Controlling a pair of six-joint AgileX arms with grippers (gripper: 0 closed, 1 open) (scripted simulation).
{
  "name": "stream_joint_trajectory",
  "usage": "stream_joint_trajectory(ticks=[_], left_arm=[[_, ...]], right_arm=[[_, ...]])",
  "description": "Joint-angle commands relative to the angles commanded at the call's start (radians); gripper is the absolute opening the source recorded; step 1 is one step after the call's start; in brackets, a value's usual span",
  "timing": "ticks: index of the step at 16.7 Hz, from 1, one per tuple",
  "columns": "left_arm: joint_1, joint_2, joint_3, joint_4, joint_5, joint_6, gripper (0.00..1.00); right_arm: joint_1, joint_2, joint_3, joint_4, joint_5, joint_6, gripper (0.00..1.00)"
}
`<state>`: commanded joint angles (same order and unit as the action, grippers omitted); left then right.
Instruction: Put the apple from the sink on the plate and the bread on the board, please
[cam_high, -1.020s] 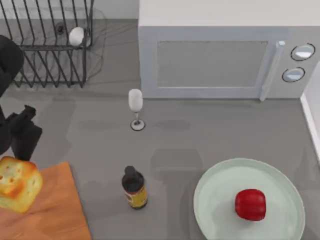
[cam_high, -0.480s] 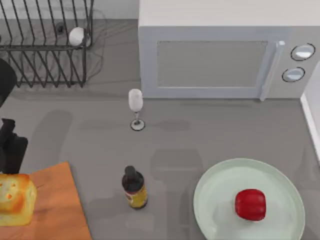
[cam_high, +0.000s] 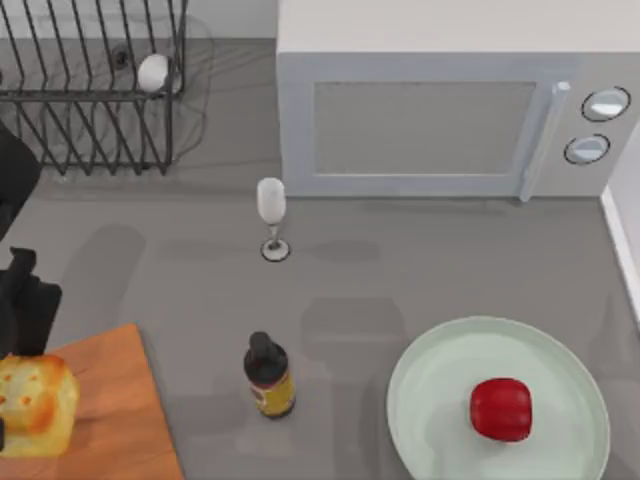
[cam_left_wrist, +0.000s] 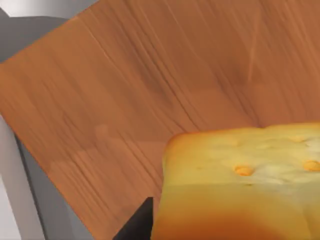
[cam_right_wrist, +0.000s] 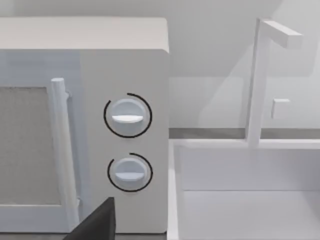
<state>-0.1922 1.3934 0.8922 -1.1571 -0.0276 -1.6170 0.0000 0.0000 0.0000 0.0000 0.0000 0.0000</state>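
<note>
Light was bright, even and diffuse across the grey table (cam_high: 400, 270), casting only soft, faint shadows beside the dark glass bottle (cam_high: 268, 376) and the clear wine glass (cam_high: 271, 215). The glossy red apple (cam_high: 501, 408) carried a mild sheen. Edges looked slightly soft throughout; the golden-yellow bread (cam_left_wrist: 240, 185) loomed very close.

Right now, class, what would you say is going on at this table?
The left arm is at the table's left edge, its pincer bringing the bread to the board; whether the loaf rests on the wood yet is unclear. The apple already sits on the plate at the right. The right wrist view looks at the microwave and the sink. A dark bottle and a wine glass stand mid-table.
</note>
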Motion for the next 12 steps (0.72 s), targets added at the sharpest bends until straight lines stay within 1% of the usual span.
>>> stream_joint_trajectory(ticks=[8,12], left_arm=[[-0.005,0.027,-0.097,0.129,0.0,-0.006,0.0],[-0.006,0.03,-0.101,0.133,0.0,-0.007,0.0]], right_arm=[[0.0,0.0,0.0,0.0,0.0,0.0,1.0],[0.0,0.0,0.0,0.0,0.0,0.0,1.0]])
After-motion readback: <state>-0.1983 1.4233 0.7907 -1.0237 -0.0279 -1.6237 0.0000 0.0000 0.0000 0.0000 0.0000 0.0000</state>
